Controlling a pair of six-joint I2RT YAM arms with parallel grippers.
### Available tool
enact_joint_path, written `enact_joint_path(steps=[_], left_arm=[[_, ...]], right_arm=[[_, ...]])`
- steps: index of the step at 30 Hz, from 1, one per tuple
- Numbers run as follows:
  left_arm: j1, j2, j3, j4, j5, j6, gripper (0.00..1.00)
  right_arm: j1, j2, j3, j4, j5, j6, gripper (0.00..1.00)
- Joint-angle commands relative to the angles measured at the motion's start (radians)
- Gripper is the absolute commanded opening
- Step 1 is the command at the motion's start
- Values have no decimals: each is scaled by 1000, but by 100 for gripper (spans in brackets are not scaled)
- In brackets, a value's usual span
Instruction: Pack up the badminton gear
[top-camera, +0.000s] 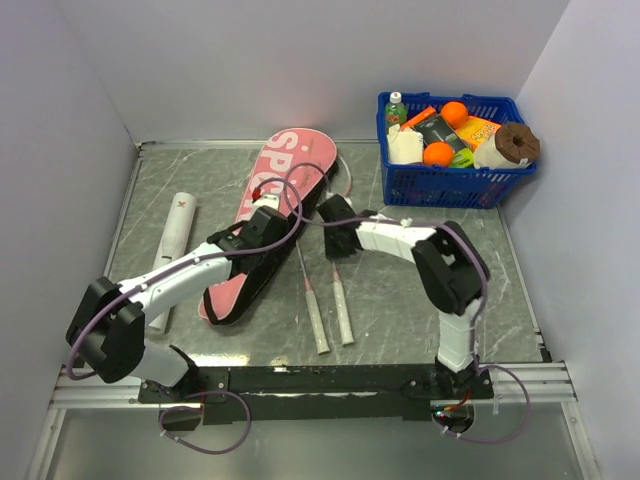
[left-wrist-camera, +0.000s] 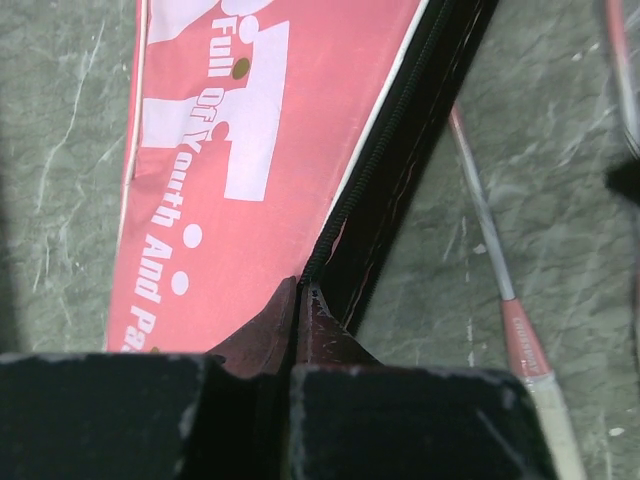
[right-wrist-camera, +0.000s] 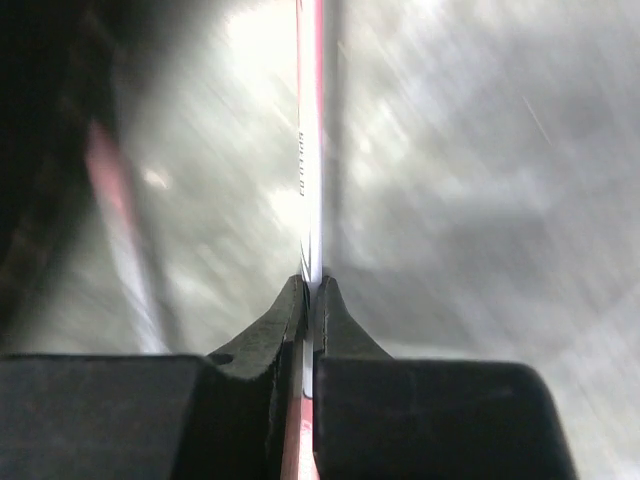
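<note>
- Top view: the pink bag (top-camera: 262, 235) lies slantwise mid-surface. Its big white letters read "SP", and the rest is covered by the left arm.
- The left end effector (top-camera: 265, 208) sits over the bag's right edge, but its fingers cannot be made out from here.
- The white tube (top-camera: 176, 232) lies left of the bag, well apart from it. It has a small red mark that is too small to read.
- The left racket (top-camera: 318, 325) and right racket (top-camera: 343, 315) lie side by side just right of the bag, handles toward the arms. The left one's head is hidden under the bag, but part of the right one's head shows beyond the right end effector.
- The right end effector (top-camera: 336, 222) is over the right racket's shaft.
- The blue basket (top-camera: 450, 185) stands at the far right corner. The labels of the goods in it are illegible.
- Left wrist view: the left end effector (left-wrist-camera: 300, 292) is closed, pinching the bag's (left-wrist-camera: 250, 150) edge by the black zip.
- The white print reads "Full Of Youth And Pa", cut off below by the fingers.
- The left racket (left-wrist-camera: 522, 340) lies on the grey surface (left-wrist-camera: 60, 150) beside the bag.
- Right wrist view: the right end effector (right-wrist-camera: 310, 285) is clamped on the right racket's (right-wrist-camera: 312, 150) thin shaft, which carries tiny dark print, blurred past reading.
- The left racket (right-wrist-camera: 125, 240) is only a pink-and-grey smear on the left, and everything behind is blurred too.
</note>
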Motion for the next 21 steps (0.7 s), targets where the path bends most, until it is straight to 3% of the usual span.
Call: enact_joint_path(steps=[1, 7, 21], left_arm=[[17, -48, -1, 82, 38, -1, 1], [31, -36, 3, 125, 73, -12, 1], [32, -42, 38, 171, 116, -30, 1]], right_arm=[[-6, -180, -203, -56, 77, 65, 0], [15, -387, -352, -105, 100, 93, 0], [293, -840, -476, -410, 238, 280, 0]])
